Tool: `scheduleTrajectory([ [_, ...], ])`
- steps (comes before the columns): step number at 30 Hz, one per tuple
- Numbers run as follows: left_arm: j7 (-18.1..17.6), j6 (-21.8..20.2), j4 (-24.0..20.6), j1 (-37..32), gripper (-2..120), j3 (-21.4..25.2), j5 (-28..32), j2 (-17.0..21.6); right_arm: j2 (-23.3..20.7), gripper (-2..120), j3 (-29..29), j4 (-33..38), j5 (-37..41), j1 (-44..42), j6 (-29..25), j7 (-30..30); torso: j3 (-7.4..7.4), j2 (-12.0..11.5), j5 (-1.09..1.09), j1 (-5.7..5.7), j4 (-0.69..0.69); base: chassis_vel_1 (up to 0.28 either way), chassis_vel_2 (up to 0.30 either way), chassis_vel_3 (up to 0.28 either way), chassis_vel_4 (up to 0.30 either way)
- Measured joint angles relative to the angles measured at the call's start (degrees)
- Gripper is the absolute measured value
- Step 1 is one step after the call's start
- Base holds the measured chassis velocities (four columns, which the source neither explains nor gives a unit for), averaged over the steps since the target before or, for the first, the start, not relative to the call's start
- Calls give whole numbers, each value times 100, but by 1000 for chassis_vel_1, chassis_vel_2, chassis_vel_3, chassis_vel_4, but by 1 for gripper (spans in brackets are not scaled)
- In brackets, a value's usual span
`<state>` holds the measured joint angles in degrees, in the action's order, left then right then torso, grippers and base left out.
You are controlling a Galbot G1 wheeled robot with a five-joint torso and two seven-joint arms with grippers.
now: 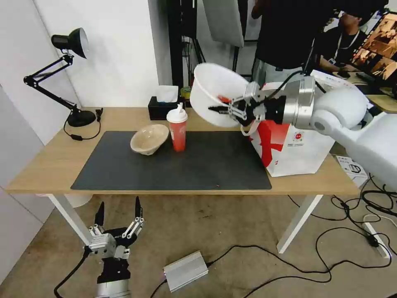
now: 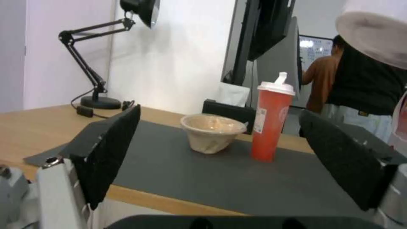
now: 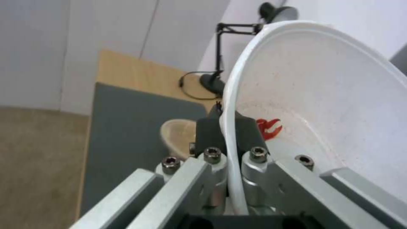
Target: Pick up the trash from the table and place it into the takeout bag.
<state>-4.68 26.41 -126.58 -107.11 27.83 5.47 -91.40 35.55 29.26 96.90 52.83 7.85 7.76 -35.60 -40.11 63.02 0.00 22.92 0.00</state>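
My right gripper (image 1: 221, 109) is shut on the rim of the large white bowl (image 1: 213, 91), holding it tilted in the air above the table (image 1: 53, 161), beside the takeout bag (image 1: 289, 149). In the right wrist view the fingers (image 3: 206, 133) pinch the bowl's rim (image 3: 231, 127), and a red crayfish scrap (image 3: 269, 128) clings inside. The beige pulp bowl (image 1: 149, 139) and the red cup (image 1: 178, 129) with white lid stand on the dark mat (image 1: 173, 165). My left gripper (image 1: 118, 216) hangs open in front of the table's front edge, above table height. From the left wrist I see the beige bowl (image 2: 212, 132) and cup (image 2: 270, 121).
A black desk lamp (image 1: 62, 74) stands at the table's far left corner and a black tissue box (image 1: 163, 108) at its back edge. Cables and a silver power box (image 1: 185, 271) lie on the floor. People stand behind the table.
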Motion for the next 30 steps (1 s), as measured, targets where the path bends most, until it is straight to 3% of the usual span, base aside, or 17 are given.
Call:
scheduleTrajectory([
  [16, -27, -2, 95, 80, 100, -9, 125, 6, 504, 0, 196, -690, 560, 638, 262, 141, 0, 1, 0, 0, 1, 0, 0, 0, 0],
  [30, -26, 4, 129, 57, 100, -27, 106, 9, 468, 0, -47, -1173, 881, 631, 398, 220, 0, 1, 1, 0, 0, 0, 0, 0, 0],
])
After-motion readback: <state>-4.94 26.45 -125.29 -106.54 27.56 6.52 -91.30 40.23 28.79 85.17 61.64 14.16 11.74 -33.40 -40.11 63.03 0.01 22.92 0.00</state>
